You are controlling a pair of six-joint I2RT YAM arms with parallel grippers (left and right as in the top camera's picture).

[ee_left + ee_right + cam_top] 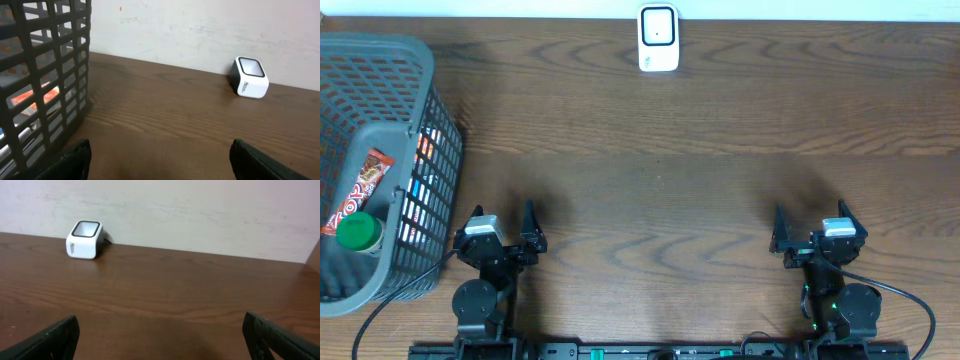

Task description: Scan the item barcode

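A white barcode scanner (658,38) with a dark-framed window stands at the table's far edge, also in the left wrist view (250,77) and the right wrist view (85,240). Items lie in a grey mesh basket (432,100) at the far left: a red snack bar (362,190) and a green-capped item (360,232). More packaging shows through the basket wall (50,75). My left gripper (503,215) (160,162) is open and empty, just right of the basket. Near the front right, my right gripper (811,215) (162,340) is open and empty too.
A pale wall rises directly behind the scanner. Bare brown wood table (660,180) lies between both grippers and the scanner. Cables run from the arm bases along the front edge.
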